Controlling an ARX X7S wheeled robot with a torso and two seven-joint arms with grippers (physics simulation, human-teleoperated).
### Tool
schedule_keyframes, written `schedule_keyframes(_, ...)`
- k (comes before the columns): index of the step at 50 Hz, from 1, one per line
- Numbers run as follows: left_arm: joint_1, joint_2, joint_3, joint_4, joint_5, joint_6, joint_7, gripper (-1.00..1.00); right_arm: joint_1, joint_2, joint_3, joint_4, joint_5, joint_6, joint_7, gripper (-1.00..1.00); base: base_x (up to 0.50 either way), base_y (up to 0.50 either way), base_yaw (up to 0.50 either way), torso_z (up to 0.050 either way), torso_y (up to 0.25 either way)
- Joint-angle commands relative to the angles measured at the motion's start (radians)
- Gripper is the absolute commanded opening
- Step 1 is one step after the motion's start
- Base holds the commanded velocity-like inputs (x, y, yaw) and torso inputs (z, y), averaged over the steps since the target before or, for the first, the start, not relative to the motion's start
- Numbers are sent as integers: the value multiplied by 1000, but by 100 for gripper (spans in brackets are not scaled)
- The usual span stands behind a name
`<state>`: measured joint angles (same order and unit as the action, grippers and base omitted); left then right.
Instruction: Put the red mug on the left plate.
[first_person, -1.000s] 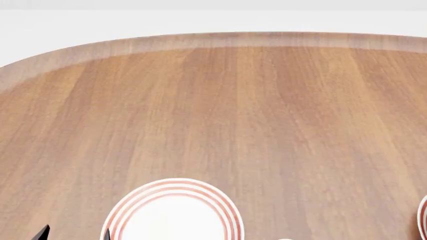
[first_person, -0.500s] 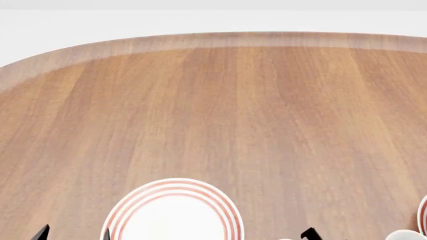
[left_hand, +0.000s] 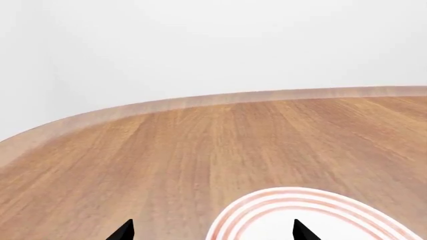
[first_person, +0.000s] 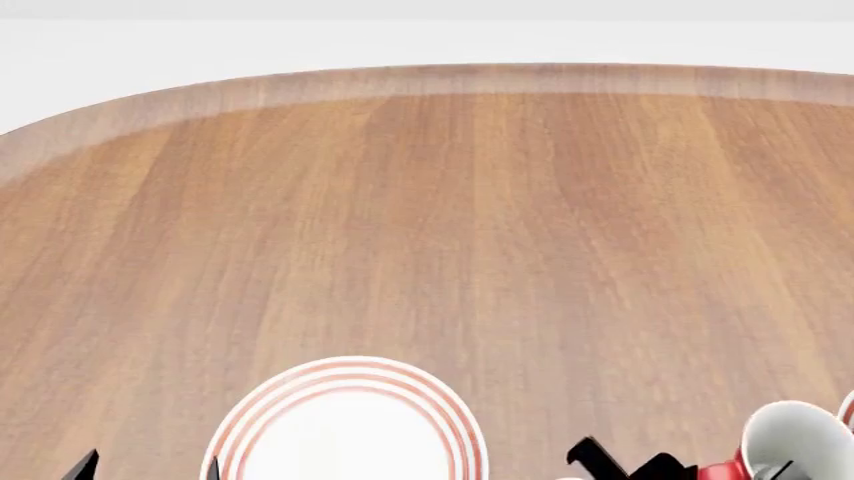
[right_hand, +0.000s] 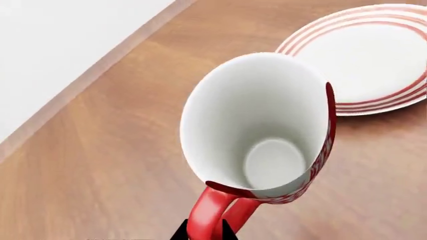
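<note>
The red mug (right_hand: 267, 150), white inside with a red loop handle, hangs tilted from my right gripper (right_hand: 203, 232), which is shut on its handle. In the head view the mug (first_person: 790, 440) and the right gripper (first_person: 665, 468) are at the bottom right, to the right of the left plate (first_person: 350, 425), a white plate with thin red rings. My left gripper (first_person: 150, 468) is open and empty at that plate's left edge. In the left wrist view its black fingertips (left_hand: 125, 231) straddle the rim of the left plate (left_hand: 313, 215).
The wooden table (first_person: 441, 220) has a rounded far edge. The right plate's rim (first_person: 847, 412) shows at the head view's right border. A ringed plate (right_hand: 373, 55) lies beyond the mug in the right wrist view; I cannot tell which one.
My right gripper has risen into the head view at the bottom right, bringing the red mug with it. The left gripper and the left plate have not moved.
</note>
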<state>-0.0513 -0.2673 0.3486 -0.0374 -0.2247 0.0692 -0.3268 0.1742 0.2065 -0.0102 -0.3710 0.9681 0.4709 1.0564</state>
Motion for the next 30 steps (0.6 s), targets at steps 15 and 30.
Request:
schedule_keyframes(15,-2,-6,7,1,-6,3,-7,100,-52,61,-55,-230,-16,3,-26,-100,0,0,0,0,0)
schedule_keyframes(30,-6,-7,11,-9,-14,5,-8,100,-38,95,-213,-253,-113,25,-156,-100,0,0,0,0,0)
